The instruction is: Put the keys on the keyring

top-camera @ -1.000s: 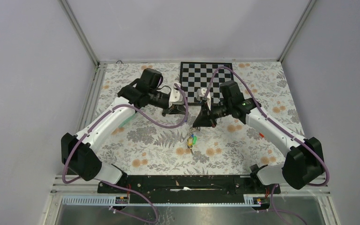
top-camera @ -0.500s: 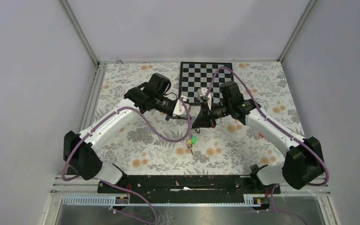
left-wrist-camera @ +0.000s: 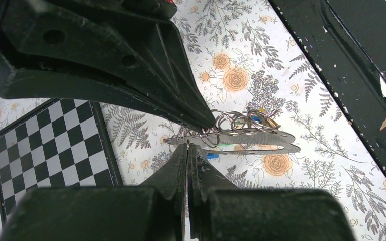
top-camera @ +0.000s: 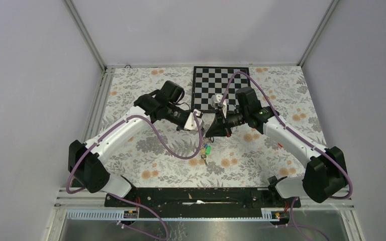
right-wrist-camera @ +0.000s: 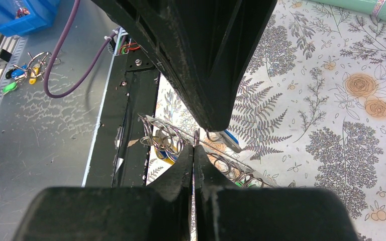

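Note:
The keys (top-camera: 205, 150), with a green head showing, hang in a bunch of silvery rings below the two gripper tips in the top view. In the left wrist view the bunch (left-wrist-camera: 241, 128) lies just past my left gripper (left-wrist-camera: 188, 146), which is shut with a thin metal edge of the keyring (left-wrist-camera: 188, 141) at its tip. My right gripper (right-wrist-camera: 194, 147) is shut on a thin ring (right-wrist-camera: 197, 136) of the same bunch, with blue and yellow key heads (right-wrist-camera: 168, 153) behind it. The two tips (top-camera: 199, 125) (top-camera: 211, 133) are nearly touching.
A black-and-white chessboard (top-camera: 220, 80) lies at the back of the flowered tablecloth. A mint-green piece (right-wrist-camera: 382, 7) lies at the top right of the right wrist view. The black base rail (top-camera: 196, 196) runs along the near edge.
My left gripper has moved slightly down, closing in on the right gripper's tip. The right arm and the hanging keys have stayed in place.

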### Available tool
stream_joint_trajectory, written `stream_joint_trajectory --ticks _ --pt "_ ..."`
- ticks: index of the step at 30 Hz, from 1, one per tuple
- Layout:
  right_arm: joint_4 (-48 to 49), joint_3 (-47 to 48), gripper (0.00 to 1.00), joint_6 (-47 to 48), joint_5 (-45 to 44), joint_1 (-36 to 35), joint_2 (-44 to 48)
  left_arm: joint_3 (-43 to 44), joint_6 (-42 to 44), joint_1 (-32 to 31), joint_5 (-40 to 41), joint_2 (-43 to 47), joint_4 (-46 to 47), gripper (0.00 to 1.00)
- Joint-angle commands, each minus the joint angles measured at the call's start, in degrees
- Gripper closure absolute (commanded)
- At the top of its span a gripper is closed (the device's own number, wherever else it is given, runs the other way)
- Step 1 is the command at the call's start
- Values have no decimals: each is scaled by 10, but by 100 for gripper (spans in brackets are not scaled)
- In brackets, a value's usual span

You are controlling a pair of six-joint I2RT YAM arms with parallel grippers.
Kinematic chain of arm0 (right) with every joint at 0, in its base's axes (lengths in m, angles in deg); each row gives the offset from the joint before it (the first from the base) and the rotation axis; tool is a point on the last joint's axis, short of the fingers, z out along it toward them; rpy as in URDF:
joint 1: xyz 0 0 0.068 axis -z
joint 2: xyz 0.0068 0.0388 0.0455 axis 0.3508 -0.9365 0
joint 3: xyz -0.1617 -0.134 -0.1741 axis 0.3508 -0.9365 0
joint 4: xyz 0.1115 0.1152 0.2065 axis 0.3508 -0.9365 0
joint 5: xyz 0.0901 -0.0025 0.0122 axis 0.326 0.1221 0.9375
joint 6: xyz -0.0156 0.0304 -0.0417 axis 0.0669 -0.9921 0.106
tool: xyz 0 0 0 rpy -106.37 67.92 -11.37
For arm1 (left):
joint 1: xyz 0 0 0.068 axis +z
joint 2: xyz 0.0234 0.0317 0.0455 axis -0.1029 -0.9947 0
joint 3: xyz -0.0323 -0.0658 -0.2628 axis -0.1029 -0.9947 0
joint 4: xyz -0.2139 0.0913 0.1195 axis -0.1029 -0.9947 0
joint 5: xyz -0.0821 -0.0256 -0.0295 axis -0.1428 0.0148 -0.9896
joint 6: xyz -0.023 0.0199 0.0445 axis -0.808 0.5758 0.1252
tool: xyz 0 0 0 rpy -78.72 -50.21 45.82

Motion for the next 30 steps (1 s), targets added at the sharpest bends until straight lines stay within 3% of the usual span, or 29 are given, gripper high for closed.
stream_joint_trajectory --ticks 1,30 --pt "21 2 100 -8 29 -4 6 4 35 -7 -2 -5 -5 100" --pt "18 -3 100 -4 19 -11 -4 13 65 -14 -6 -9 -29 100"
